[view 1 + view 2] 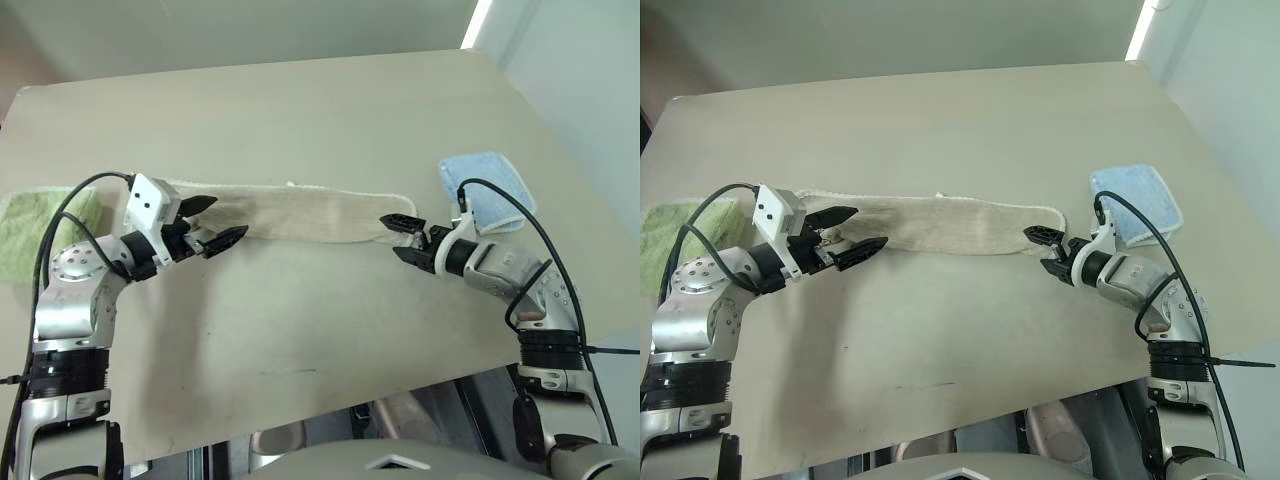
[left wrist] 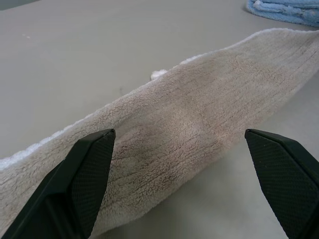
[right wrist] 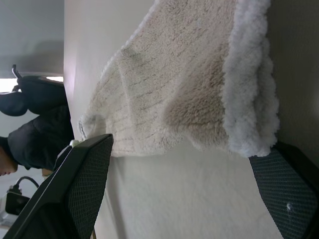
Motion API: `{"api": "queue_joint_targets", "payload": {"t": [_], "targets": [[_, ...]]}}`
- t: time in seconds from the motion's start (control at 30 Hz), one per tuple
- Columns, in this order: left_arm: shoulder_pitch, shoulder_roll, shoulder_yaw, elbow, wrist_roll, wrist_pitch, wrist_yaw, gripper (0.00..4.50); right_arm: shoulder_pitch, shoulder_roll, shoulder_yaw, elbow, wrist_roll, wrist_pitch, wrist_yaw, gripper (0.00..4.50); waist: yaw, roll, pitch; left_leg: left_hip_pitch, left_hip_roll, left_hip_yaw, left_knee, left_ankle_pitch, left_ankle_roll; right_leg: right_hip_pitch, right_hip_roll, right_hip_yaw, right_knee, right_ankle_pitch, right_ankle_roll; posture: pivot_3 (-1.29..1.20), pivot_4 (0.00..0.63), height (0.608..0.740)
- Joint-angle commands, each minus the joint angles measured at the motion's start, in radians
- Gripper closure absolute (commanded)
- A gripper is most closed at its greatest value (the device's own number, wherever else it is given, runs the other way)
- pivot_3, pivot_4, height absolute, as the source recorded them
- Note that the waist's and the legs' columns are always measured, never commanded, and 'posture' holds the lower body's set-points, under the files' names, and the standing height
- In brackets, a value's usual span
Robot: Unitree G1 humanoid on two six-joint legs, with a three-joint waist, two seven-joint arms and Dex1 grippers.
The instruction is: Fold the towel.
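Both sets of jaws wide open, empty, left gripper (image 1: 212, 222) and right gripper (image 1: 400, 239) flanking towel (image 1: 300, 215) ends on counter (image 1: 320, 110); best to pinch each end's near corner squarely before lifting.

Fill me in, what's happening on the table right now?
A beige towel lies stretched lengthwise across the table, folded into a long strip. The left gripper is open at one end and the right gripper is open at the other, neither holding it. A folded green towel and a folded light blue towel lie off to the sides.
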Motion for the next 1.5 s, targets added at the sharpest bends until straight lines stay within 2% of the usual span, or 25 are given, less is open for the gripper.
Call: {"api": "queue_joint_targets", "payload": {"t": [0.03,0.27,0.3,0.37,0.5,0.67,0.73,0.93,1.03,1.13,1.3,1.5], "targets": [[-0.01,0.006,0.009,-0.04,-0.01,-0.008,-0.001,0.03,-0.036,-0.003,-0.022,0.069,-0.099,-0.052,-0.004,0.06,0.0,0.0,0.0,0.0,-0.001,-0.001,0.0,0.0,0.0,0.0,0.0,0.0,-0.001,0.001,0.0,0.0,0.15,0.74],[-0.007,0.007,0.01,-0.042,-0.009,-0.01,0.0,0.03,-0.063,0.008,-0.055,0.112,-0.175,-0.067,0.015,0.06,0.002,-0.001,-0.002,-0.001,-0.003,-0.017,0.0,0.0,0.0,0.003,0.001,-0.003,-0.014,0.012,-0.003,0.0,0.15,0.74],[-0.008,0.007,0.01,-0.041,-0.009,-0.01,-0.001,0.01,-0.061,0.011,-0.061,0.113,-0.184,-0.071,0.013,0.23,0.002,-0.001,-0.002,-0.001,-0.003,-0.018,0.0,0.0,-0.001,0.003,0.001,-0.003,-0.014,0.012,-0.003,0.0,0.15,0.74],[-0.009,0.007,0.01,-0.039,-0.008,-0.011,-0.001,0.0,-0.056,0.014,-0.068,0.113,-0.196,-0.075,0.008,0.65,0.003,-0.002,-0.002,-0.003,-0.003,-0.019,0.0,-0.001,-0.001,0.002,0.001,-0.003,-0.015,0.012,-0.004,0.0,0.15,0.74],[-0.01,0.008,0.009,-0.035,-0.007,-0.013,-0.003,0.0,-0.047,0.022,-0.083,0.103,-0.209,-0.073,-0.001,2.08,0.005,-0.002,-0.002,-0.007,-0.003,-0.018,0.0,-0.001,-0.002,-0.003,0.001,-0.003,-0.015,0.017,-0.014,0.0,0.15,0.74],[-0.01,0.008,0.009,-0.034,-0.007,-0.013,-0.005,0.0,-0.042,0.034,-0.098,0.091,-0.221,-0.071,-0.013,3.97,0.005,-0.002,-0.002,-0.01,-0.003,-0.018,0.0,-0.001,-0.002,-0.005,0.001,-0.003,-0.015,0.017,-0.013,0.0,0.15,0.74],[-0.01,0.008,0.009,-0.034,-0.007,-0.013,-0.005,0.0,-0.042,0.037,-0.102,0.09,-0.224,-0.068,-0.014,4.49,0.005,-0.002,-0.002,-0.012,-0.003,-0.018,0.0,-0.001,-0.002,-0.007,0.001,-0.003,-0.015,0.02,-0.008,0.0,0.15,0.74],[-0.01,0.008,0.009,-0.034,-0.007,-0.013,-0.005,0.0,-0.044,0.047,-0.115,0.089,-0.235,-0.059,-0.016,4.49,0.006,-0.002,-0.002,-0.014,-0.002,-0.019,0.0,-0.001,-0.002,-0.009,0.001,-0.003,-0.015,0.022,-0.005,0.0,0.15,0.74],[-0.015,0.007,0.007,-0.022,-0.004,-0.02,-0.007,0.0,-0.058,-0.08,-0.194,0.096,-0.319,-0.086,0.055,4.49,0.015,-0.001,-0.001,-0.015,-0.003,-0.019,0.0,-0.001,-0.002,-0.009,0.001,-0.003,-0.016,0.022,-0.005,0.0,0.15,0.74],[-0.016,0.007,0.006,-0.02,-0.003,-0.021,-0.008,0.0,-0.062,-0.095,-0.206,0.103,-0.341,-0.084,0.078,4.49,0.028,-0.001,-0.002,-0.016,-0.002,-0.019,0.0,-0.001,-0.002,-0.009,-0.001,-0.003,-0.016,0.02,-0.003,0.0,0.15,0.74],[-0.025,-0.002,-0.004,-0.015,0.0,-0.025,-0.007,0.0,-0.138,-0.216,-0.228,0.14,-0.461,-0.038,0.202,4.49,0.021,0.0,-0.001,-0.016,-0.002,-0.015,0.0,-0.004,0.0,-0.011,0.001,-0.002,-0.015,0.021,-0.001,0.0,0.15,0.74],[-0.031,-0.007,-0.011,-0.013,0.002,-0.025,-0.006,0.0,-0.234,-0.337,-0.094,0.093,-0.706,0.03,0.469,4.49,0.017,-0.001,-0.001,-0.014,-0.003,-0.012,0.001,-0.005,0.003,-0.01,0.002,-0.001,-0.015,0.02,0.001,0.0,0.15,0.74]]}}
